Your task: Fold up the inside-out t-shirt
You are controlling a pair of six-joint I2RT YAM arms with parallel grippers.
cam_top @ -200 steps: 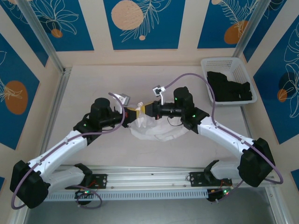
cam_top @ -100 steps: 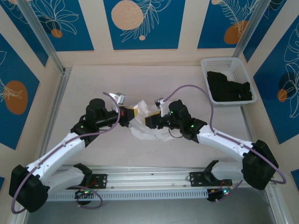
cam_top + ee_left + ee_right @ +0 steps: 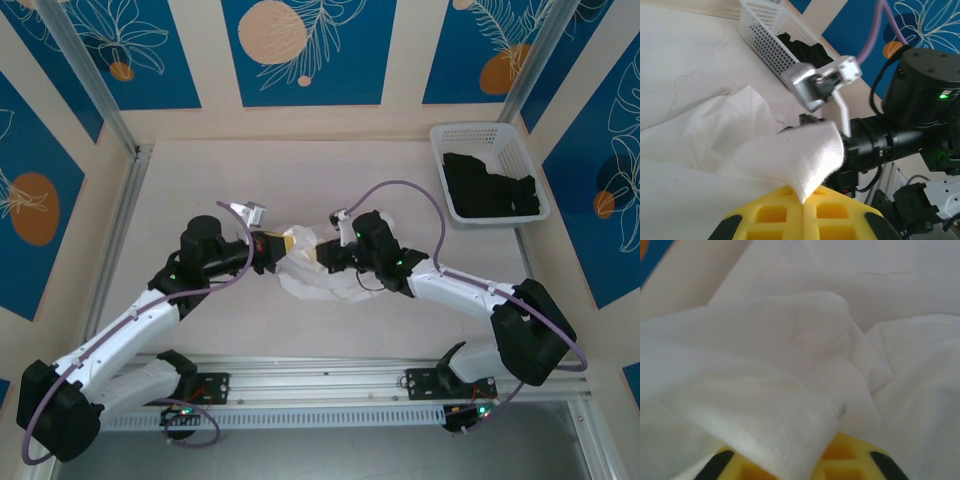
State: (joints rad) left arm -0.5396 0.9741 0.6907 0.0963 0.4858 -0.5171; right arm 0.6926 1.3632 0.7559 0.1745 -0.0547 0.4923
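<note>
The inside-out t-shirt is a crumpled white heap at the middle of the table, with part of it lifted between the two arms. My left gripper is at its upper left edge. In the left wrist view the yellow fingers of the left gripper are pressed together on a pointed fold of the t-shirt. My right gripper meets the heap from the right. In the right wrist view the t-shirt drapes over the right gripper, which is shut with a fold pinched in it.
A white basket holding a black garment stands at the back right and appears as the basket in the left wrist view. The right arm's wrist is close in front of the left gripper. A metal rail lines the near edge.
My right gripper moved down onto the heap, opened, then shut on a fold. The left arm stayed in place with its fold still held.
</note>
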